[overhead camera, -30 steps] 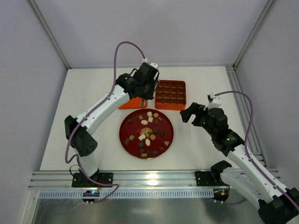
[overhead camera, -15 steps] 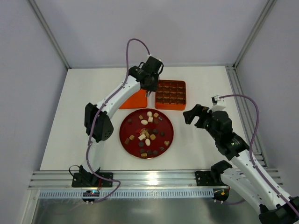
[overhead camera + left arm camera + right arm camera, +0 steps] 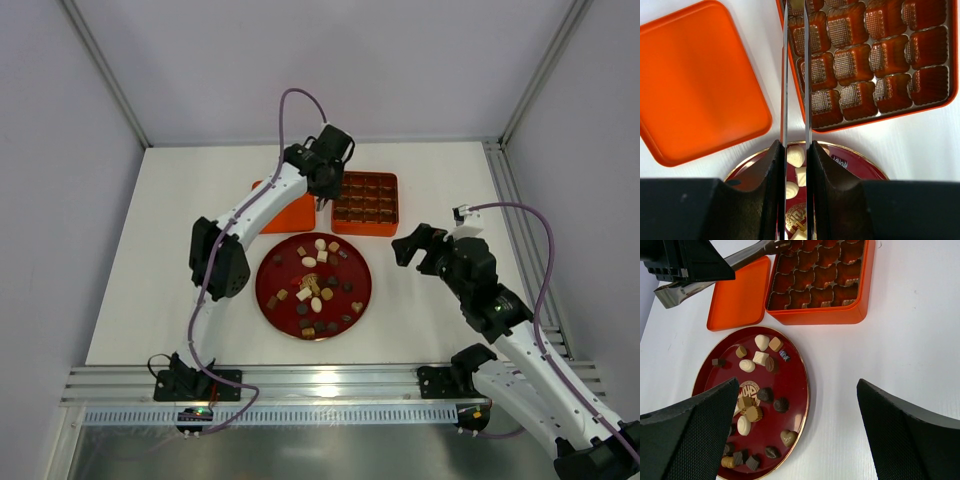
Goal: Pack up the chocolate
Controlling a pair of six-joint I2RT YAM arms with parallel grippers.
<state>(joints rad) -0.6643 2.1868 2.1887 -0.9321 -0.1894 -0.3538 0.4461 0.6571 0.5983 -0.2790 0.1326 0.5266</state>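
Note:
Several chocolates (image 3: 315,285) in dark brown, tan and cream lie on the round dark-red plate (image 3: 272,300); they also show in the right wrist view (image 3: 760,357) and the left wrist view (image 3: 795,156). My left gripper (image 3: 325,180) is shut on metal tongs (image 3: 785,75), whose thin blades reach over the left edge of the orange box (image 3: 390,228) with its brown grid insert. The tongs (image 3: 715,275) hold a small brown chocolate at their tips. My right gripper (image 3: 415,245) is open and empty, right of the plate, above bare table (image 3: 797,381).
The orange lid (image 3: 285,218) lies flat left of the box, behind the plate; it shows in the left wrist view (image 3: 700,85) and the right wrist view (image 3: 737,295). The box cells (image 3: 865,60) look empty. White walls with metal rails enclose the table.
My left arm has swung right and farther back, bringing the tongs from over the lid to the box's left edge. The right arm shifted slightly, then held still.

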